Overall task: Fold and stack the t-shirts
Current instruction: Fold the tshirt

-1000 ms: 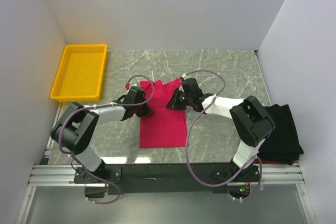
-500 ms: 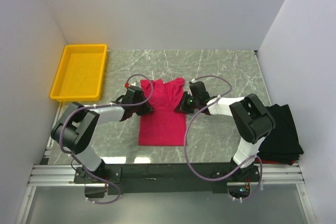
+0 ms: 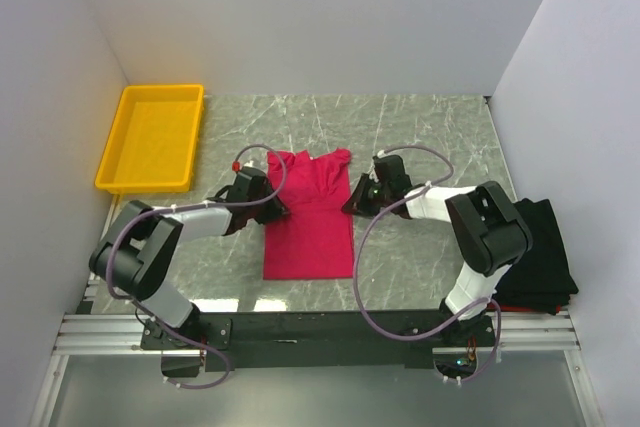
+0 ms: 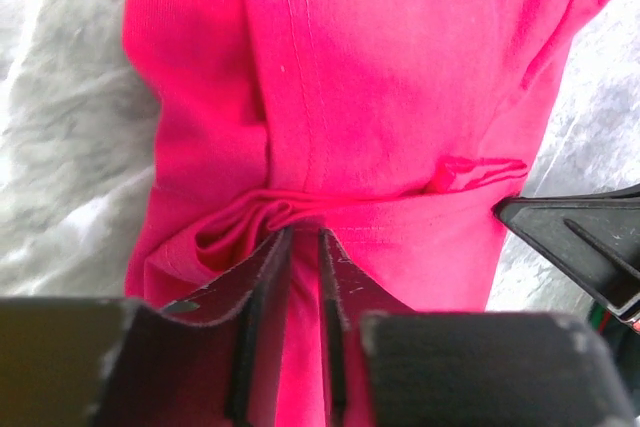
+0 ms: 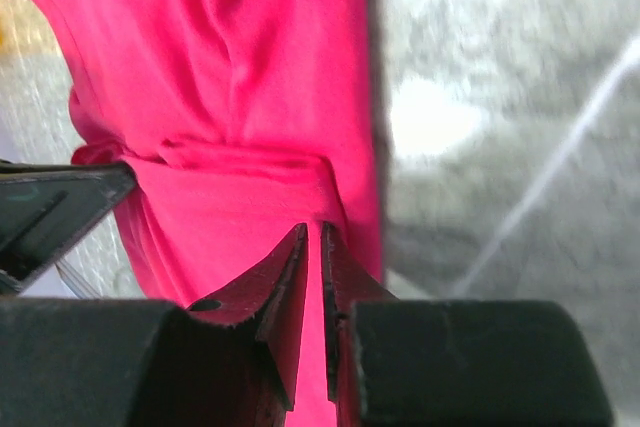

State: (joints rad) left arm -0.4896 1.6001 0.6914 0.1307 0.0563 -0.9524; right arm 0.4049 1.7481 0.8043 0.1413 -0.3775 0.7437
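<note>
The crimson-pink t-shirt [image 3: 310, 232] lies as a long narrow strip in the middle of the table, collar end far from me. My left gripper [image 3: 274, 209] is at its left edge, and its jaws are slightly open around a fold of the cloth in the left wrist view [image 4: 305, 235]. My right gripper [image 3: 351, 205] is at the right edge, shut on a pinch [image 5: 313, 230]. A crease runs across the shirt [image 4: 380, 97] between the two grippers. The black t-shirt [image 3: 540, 247] lies folded flat at the right edge of the table.
A yellow plastic tray [image 3: 155, 137] stands at the far left of the marble table. White walls close in the left, back and right sides. The right arm's base stands just left of the black shirt.
My right gripper has moved right, off the shirt's middle to its right edge. The shirt's far part is still rumpled, showing the collar end. My left gripper has shifted slightly left.
</note>
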